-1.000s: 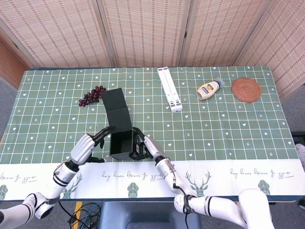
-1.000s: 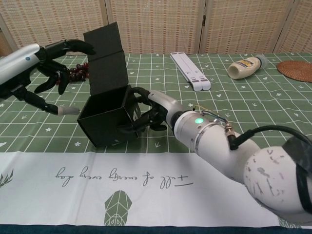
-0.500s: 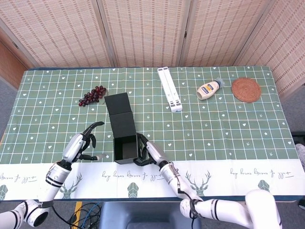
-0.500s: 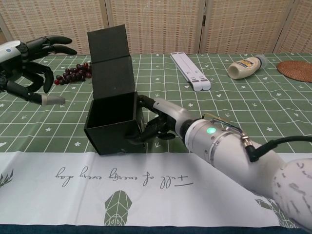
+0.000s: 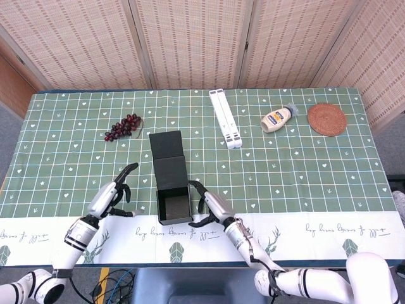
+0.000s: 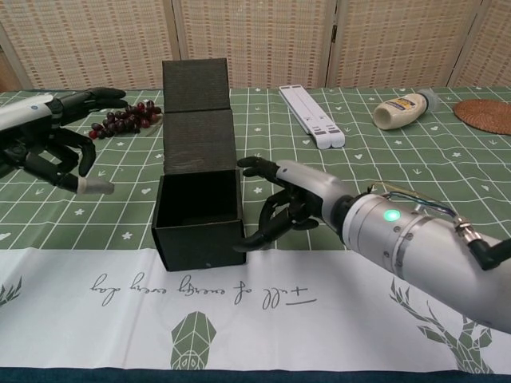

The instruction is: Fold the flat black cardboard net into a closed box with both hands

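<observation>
The black cardboard box (image 5: pixel 173 204) (image 6: pixel 200 214) stands on the table near the front edge, its top open and its lid panel (image 5: pixel 168 158) (image 6: pixel 196 120) raised behind it. My right hand (image 5: pixel 212 207) (image 6: pixel 289 203) hovers just right of the box with its fingers spread, holding nothing but with its fingertips still at the box wall. My left hand (image 5: pixel 114 196) (image 6: pixel 56 144) sits well left of the box, fingers apart and empty.
A bunch of dark grapes (image 5: pixel 123 126) (image 6: pixel 124 118) lies behind the left hand. A white folded stand (image 5: pixel 225 118) (image 6: pixel 311 114), a mayonnaise bottle (image 5: pixel 278 118) (image 6: pixel 405 108) and a woven coaster (image 5: pixel 326 118) (image 6: pixel 485 114) lie further back and right.
The right hand let go of the box's right wall and spread open. The box shifted right and squared up to the table edge. The left hand drew away to the left.
</observation>
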`<action>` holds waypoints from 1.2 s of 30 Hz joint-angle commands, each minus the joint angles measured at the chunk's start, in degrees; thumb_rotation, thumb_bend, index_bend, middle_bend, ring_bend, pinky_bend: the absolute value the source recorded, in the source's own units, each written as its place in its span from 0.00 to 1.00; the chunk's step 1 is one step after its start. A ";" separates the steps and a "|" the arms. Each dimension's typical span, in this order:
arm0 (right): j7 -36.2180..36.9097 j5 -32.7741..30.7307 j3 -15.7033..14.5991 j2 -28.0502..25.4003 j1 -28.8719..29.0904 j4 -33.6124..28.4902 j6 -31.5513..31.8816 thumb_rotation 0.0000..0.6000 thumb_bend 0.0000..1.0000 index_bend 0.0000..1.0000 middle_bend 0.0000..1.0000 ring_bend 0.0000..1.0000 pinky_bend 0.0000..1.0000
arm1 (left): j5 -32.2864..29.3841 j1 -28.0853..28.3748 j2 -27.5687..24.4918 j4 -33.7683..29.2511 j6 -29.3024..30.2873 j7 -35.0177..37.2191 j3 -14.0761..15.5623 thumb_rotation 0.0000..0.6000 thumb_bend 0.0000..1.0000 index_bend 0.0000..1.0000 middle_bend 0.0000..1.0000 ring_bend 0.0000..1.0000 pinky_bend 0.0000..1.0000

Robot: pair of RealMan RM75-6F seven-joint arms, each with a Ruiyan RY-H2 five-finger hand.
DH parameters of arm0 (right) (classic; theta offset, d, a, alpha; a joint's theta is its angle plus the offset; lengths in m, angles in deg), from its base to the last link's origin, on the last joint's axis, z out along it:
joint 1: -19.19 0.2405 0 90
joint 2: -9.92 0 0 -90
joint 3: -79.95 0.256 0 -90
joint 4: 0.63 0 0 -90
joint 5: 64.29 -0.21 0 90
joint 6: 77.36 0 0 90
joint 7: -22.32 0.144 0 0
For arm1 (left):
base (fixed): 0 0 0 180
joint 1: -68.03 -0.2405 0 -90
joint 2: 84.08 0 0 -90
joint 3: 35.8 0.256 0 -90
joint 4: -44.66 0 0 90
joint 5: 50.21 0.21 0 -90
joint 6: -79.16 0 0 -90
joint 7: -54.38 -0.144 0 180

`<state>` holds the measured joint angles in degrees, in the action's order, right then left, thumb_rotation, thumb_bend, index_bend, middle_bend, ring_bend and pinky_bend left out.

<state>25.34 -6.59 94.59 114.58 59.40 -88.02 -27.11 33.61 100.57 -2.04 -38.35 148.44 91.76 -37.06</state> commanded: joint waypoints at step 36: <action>8.20 12.83 3.54 -21.96 -8.49 -18.78 14.26 1.00 0.00 0.00 0.00 0.55 0.98 | -7.97 1.30 7.99 0.55 -18.87 3.03 -3.00 1.00 0.08 0.00 0.00 0.62 0.90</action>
<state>33.55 6.26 98.15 92.63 50.93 -106.82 -12.87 25.71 101.77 5.78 -37.96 129.71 94.65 -39.90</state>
